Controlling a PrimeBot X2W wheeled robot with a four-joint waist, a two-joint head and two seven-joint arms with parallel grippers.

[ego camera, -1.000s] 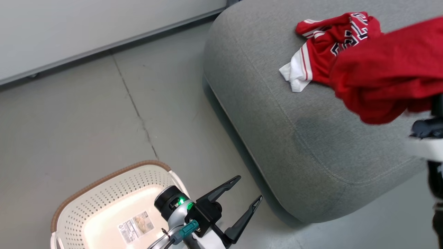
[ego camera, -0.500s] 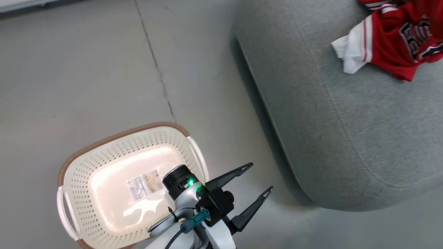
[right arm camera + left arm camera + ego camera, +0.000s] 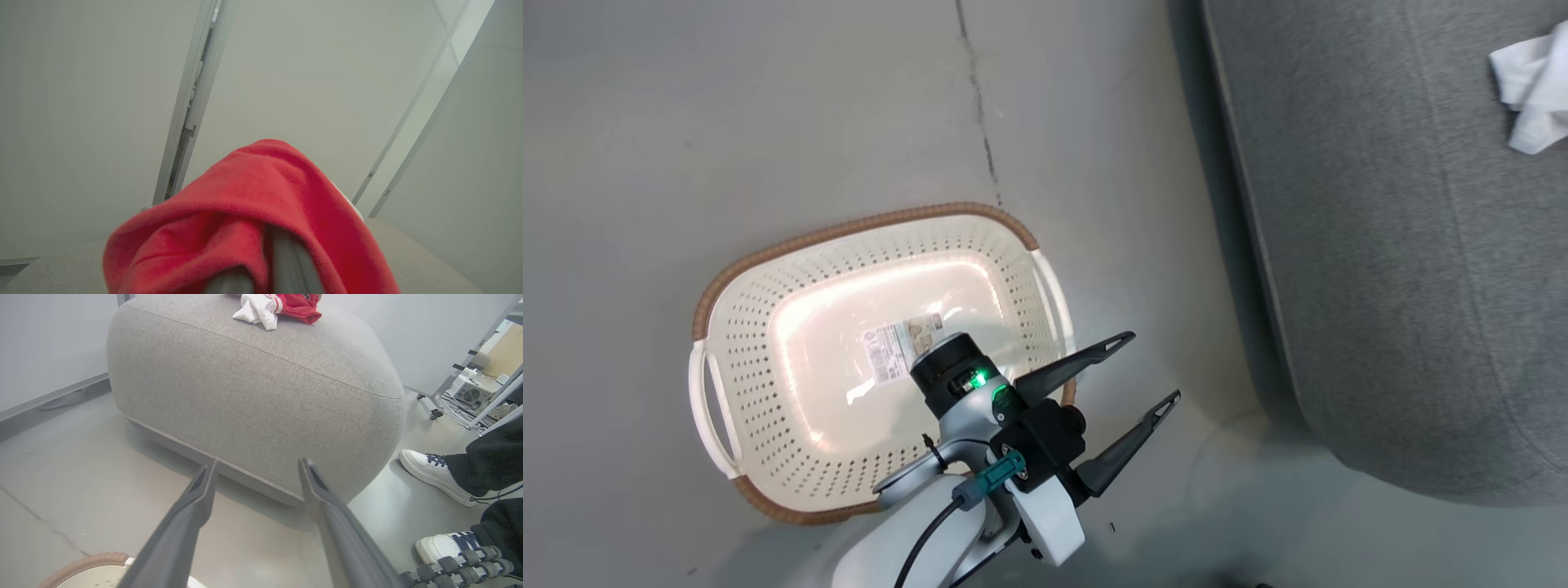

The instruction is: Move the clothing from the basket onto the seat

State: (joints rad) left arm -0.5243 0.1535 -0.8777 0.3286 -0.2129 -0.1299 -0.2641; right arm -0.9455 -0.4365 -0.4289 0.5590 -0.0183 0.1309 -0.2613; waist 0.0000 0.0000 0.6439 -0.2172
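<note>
The left gripper (image 3: pixel 1153 367) is hanging wide open between the basket (image 3: pixel 866 229) and the seat (image 3: pixel 1405 286). The right gripper (image 3: pixel 282 261) is pinching one red garment (image 3: pixel 253 196); another garment (image 3: pixel 286 306) is lying on the seat.

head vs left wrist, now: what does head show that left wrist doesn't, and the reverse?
Head view: the whole inside of the basket with its label sticker, and the green light on the left gripper. Left wrist view: the red of the clothing on top of the seat, and a person's white shoes. Both: the seat, the basket rim, the open left gripper's fingers, the clothing's white trim.
</note>
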